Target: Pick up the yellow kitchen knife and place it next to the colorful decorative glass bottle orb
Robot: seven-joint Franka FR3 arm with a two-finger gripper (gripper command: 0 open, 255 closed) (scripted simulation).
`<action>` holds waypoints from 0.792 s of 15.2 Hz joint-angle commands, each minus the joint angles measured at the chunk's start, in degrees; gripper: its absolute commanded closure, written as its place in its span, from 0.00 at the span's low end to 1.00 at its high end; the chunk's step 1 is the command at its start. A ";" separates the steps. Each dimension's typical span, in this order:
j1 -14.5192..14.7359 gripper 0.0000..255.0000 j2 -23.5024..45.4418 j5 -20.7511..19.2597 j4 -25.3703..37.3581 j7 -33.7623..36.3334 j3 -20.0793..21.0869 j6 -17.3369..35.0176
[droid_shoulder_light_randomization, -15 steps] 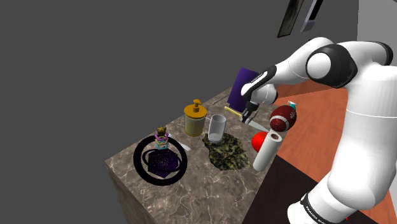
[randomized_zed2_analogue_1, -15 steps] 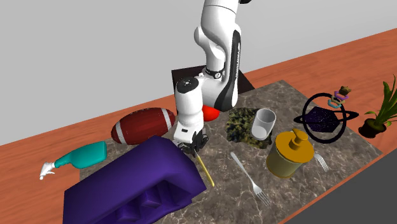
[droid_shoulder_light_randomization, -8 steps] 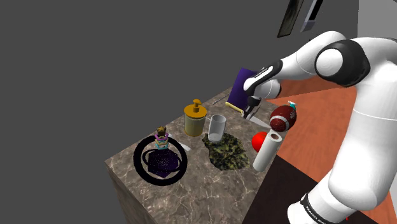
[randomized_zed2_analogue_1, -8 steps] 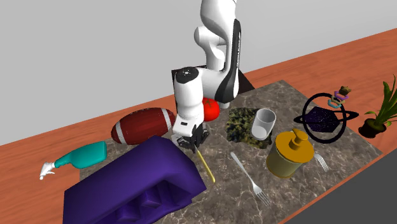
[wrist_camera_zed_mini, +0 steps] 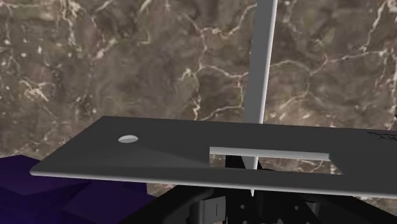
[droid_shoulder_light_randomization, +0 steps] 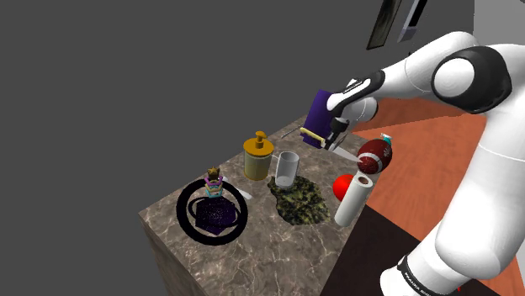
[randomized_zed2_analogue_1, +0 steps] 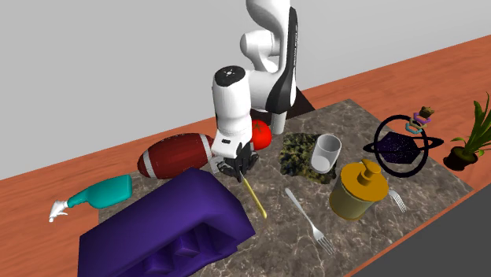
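One knife hung in the gripper, which was clamped narrowly on it, its yellow handle slanting down, clear of the counter. In the second exterior view, farthest left of the orb lay a teal spray bottle, then a football and a purple block. Gripper and knife came next, well apart from the orb, across the counter from it. Closer to the orb stood a glass, then a fork and a yellow jar, the jar near the orb. In the wrist view the grey blade pointed up the picture over the marble.
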 commanded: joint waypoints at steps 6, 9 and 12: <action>0.76 1.00 -3.65 -3.15 1.35 2.50 -1.00 -4.51; 0.97 1.00 -5.08 -4.34 2.13 3.43 -1.28 -6.51; 1.14 1.00 -6.42 -5.42 3.02 4.28 -1.50 -8.55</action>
